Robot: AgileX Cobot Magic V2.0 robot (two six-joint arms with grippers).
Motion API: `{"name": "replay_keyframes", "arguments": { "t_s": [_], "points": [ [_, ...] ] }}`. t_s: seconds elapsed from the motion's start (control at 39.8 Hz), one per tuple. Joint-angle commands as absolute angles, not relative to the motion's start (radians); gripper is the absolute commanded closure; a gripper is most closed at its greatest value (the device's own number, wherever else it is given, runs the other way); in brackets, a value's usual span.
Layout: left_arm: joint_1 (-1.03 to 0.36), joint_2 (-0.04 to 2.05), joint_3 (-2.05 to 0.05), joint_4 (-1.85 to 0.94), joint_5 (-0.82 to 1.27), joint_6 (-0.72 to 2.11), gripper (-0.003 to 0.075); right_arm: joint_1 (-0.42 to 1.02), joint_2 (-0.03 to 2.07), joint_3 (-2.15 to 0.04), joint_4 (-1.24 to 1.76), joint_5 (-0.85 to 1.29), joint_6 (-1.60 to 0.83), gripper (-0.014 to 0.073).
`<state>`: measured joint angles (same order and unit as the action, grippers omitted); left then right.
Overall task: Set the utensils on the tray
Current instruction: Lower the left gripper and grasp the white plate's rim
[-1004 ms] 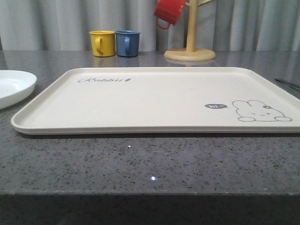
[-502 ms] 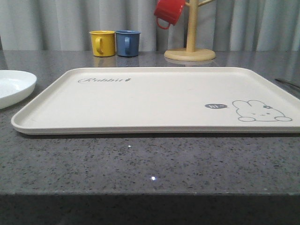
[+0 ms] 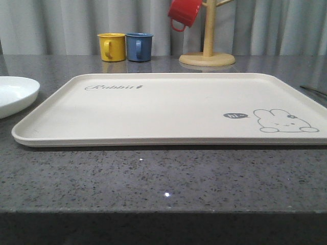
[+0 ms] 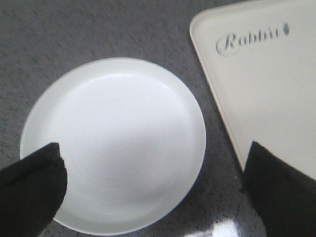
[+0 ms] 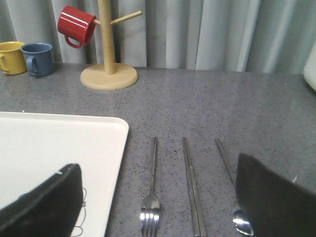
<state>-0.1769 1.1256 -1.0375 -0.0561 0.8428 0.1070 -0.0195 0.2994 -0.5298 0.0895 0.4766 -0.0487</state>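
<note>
grey speckled counter (image 3: 153,178), curtains behind. tray (image 3: 168,109) is sitting mid-counter, bare. my left gripper (image 4: 153,187) is hovering wide open over the plate (image 4: 113,143), just beside the tray's corner. right gripper (image 5: 158,207), open w/ nothing held, is hanging above fork (image 5: 151,197), chopsticks (image 5: 192,187), spoon (image 5: 234,197) lying beside the tray's edge.

1. The tray (image 3: 168,109) is cream, printed with a grey rabbit drawing (image 3: 284,121) and grey "Rabbit" script (image 3: 113,88).
2. The plate (image 4: 113,145) is plain white.
3. The counter (image 3: 163,178) is dark grey, speckled with black and white.
4. The fork (image 5: 151,197), chopsticks (image 5: 192,190) and spoon (image 5: 236,202) are shiny silver.
5. Three mugs: one yellow (image 3: 112,47), one blue (image 3: 139,47), one red (image 3: 185,12).
6. The mug stand (image 3: 207,51) is pale wood.
7. The curtain (image 3: 51,25) is grey.
8. Both grippers' fingers (image 4: 32,190) (image 5: 274,197) are black.
</note>
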Motion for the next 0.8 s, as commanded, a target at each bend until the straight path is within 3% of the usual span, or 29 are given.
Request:
{"name": "replay_keyframes", "arguments": {
  "t_s": [0.0, 0.18, 0.78],
  "points": [
    [-0.188, 1.218, -1.15, -0.066, 0.95, 0.102, 0.0029, -0.023, 0.318, -0.561, 0.082, 0.405, -0.055, -0.0059],
    [-0.188, 1.355, -1.221, -0.066, 1.096, 0.102, 0.0043, -0.023, 0.318, -0.561, 0.082, 0.405, -0.055, -0.0059],
    [-0.265, 1.542, -1.223, -0.047, 1.12, 0.104, 0.0326, -0.023, 0.318, -0.561, 0.082, 0.405, -0.055, -0.0059]
  ]
}}
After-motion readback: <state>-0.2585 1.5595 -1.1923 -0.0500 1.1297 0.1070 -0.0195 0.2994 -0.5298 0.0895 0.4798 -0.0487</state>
